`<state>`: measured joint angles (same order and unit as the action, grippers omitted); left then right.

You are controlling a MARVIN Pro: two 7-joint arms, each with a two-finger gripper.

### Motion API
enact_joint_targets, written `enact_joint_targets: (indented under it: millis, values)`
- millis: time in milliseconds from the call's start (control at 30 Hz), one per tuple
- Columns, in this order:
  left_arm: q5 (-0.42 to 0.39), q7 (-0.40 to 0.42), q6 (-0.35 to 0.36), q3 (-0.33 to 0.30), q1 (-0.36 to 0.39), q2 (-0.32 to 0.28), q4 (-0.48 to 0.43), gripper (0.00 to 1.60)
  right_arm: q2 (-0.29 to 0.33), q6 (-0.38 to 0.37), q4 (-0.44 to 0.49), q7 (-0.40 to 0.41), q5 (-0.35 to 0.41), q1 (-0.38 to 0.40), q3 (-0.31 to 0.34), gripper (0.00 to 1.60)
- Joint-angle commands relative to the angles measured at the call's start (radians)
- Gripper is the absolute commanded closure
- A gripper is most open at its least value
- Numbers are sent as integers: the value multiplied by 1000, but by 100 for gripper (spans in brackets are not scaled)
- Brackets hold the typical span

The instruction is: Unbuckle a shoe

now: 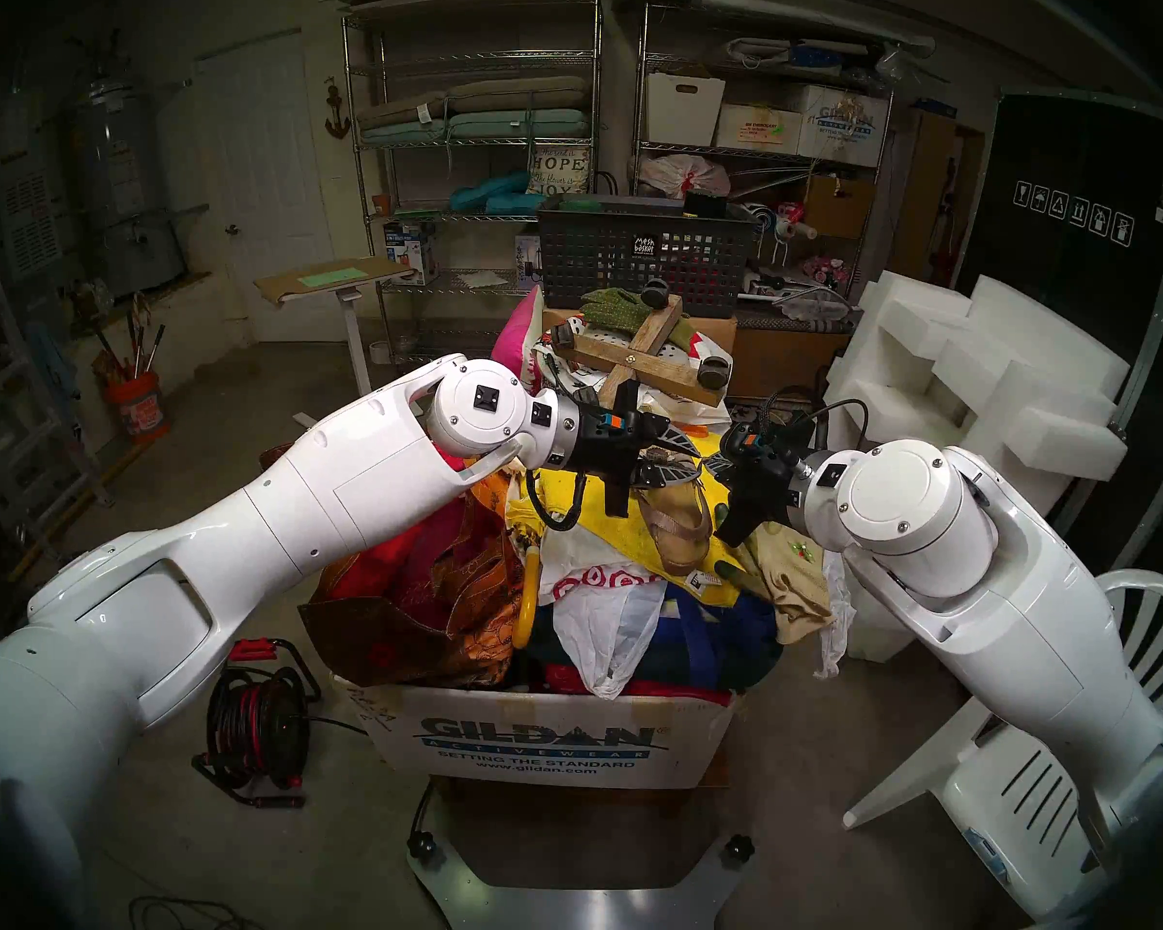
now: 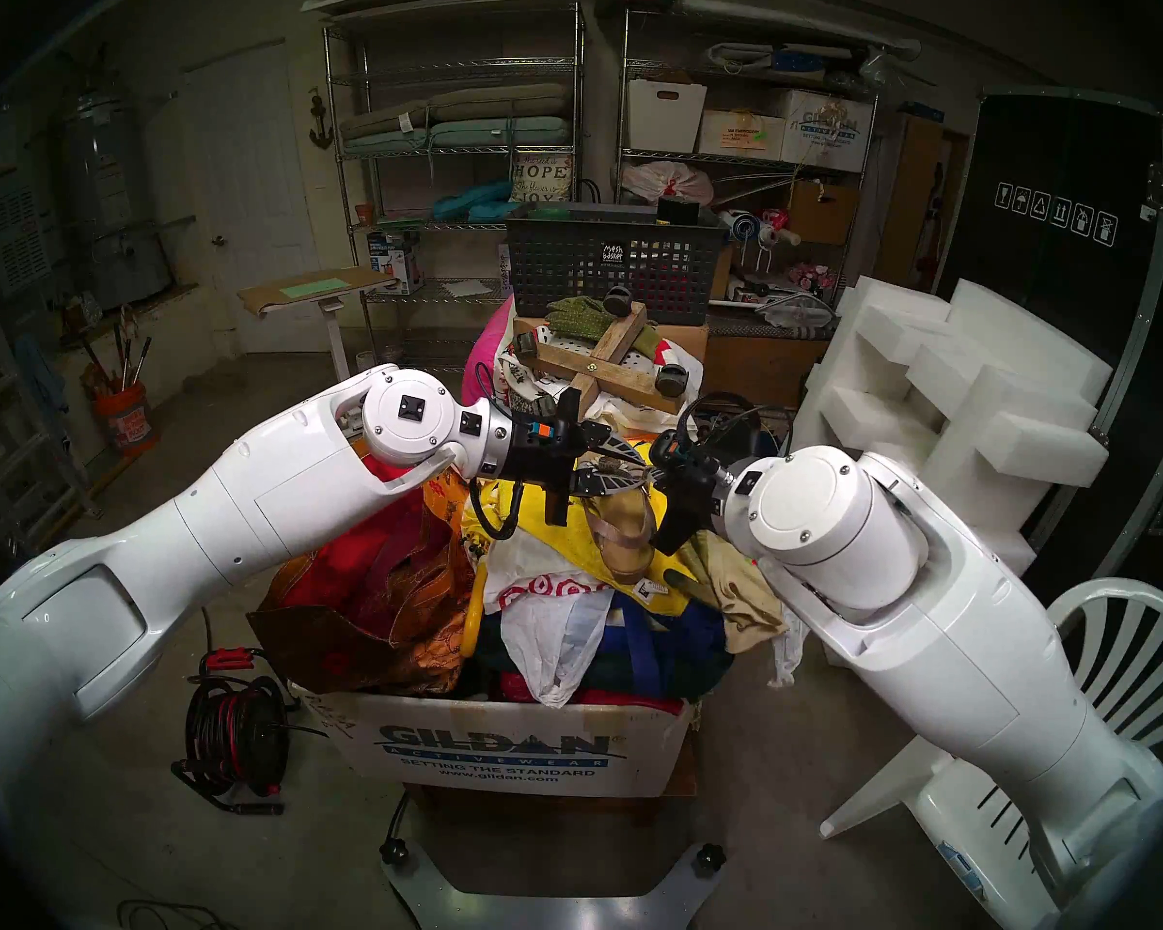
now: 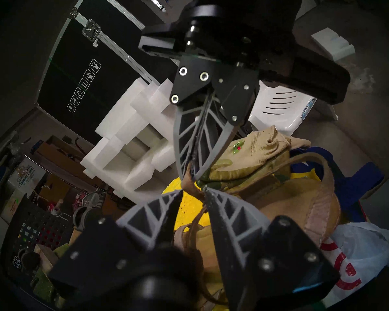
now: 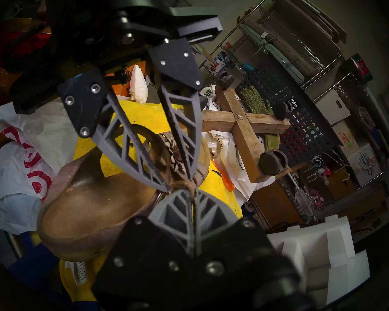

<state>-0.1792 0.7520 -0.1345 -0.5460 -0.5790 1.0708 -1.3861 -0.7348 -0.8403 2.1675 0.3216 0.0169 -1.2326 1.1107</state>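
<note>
Both arms reach inward over the heaped box (image 1: 552,741), tips nearly meeting. The right gripper (image 4: 192,192) is pinched tight on the strap (image 4: 188,184) of the sandal (image 1: 676,519) hanging below; the left gripper (image 3: 192,191), parted, straddles that strap.

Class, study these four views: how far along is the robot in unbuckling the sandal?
Done: the sandal is lifted by its thin strap above the yellow cloth on the pile. In hand: the right gripper is shut on the strap; the left gripper has its tips open around the same strap, close to the right's. Left: no view shows the buckle clearly, so whether it is unfastened cannot be told.
</note>
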Motion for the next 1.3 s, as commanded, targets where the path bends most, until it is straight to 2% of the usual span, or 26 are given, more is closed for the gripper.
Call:
enact_joint_targets:
  millis: [0, 267, 400, 533, 667, 700, 733, 967, 1000, 1133, 1167, 1200, 1233, 1267]
  values:
    - [-3, -9, -11, -17, 20, 12, 5, 78, 3, 11, 33, 8, 2, 7, 0, 160]
    - [-27, 1, -27, -30, 13, 7, -1, 75, -7, 10, 27, 15, -5, 19, -23, 160]
    - [-34, 4, -31, -32, 11, 0, -10, 80, -18, 6, 19, 11, -12, 30, -34, 160]
    - [-38, 7, -32, -32, 8, -2, -12, 98, -26, 4, 14, 13, -20, 39, -42, 160]
    - [-34, 6, -32, -30, 7, -6, -10, 138, -30, -1, 8, 15, -26, 45, -44, 160]
    - [-34, 6, -33, -30, 6, -7, -9, 156, -30, -1, 8, 16, -27, 46, -45, 160]
    - [-34, 6, -32, -30, 5, -8, -9, 160, -29, -3, 7, 17, -29, 47, -45, 160]
    - [-28, -10, -37, -31, -2, -10, -9, 160, -17, -14, 9, 29, -32, 47, -43, 160]
    - [-27, -13, -37, -31, -3, -10, -8, 160, -12, -18, 11, 32, -31, 47, -40, 158]
    - [-22, -20, -41, -30, -5, -9, -5, 160, 3, -31, 20, 47, -22, 40, -21, 134]
    - [-22, -20, -41, -30, -5, -9, -4, 160, 6, -32, 21, 48, -20, 38, -17, 117]
    - [-23, -25, -42, -31, -7, -8, -4, 160, 10, -40, 23, 53, -17, 37, -13, 106]
    - [-24, -26, -43, -32, -8, -8, -2, 160, 13, -44, 25, 56, -14, 34, -9, 97]
    - [-25, -27, -44, -32, -8, -7, 0, 160, 17, -45, 26, 55, -13, 29, -3, 96]
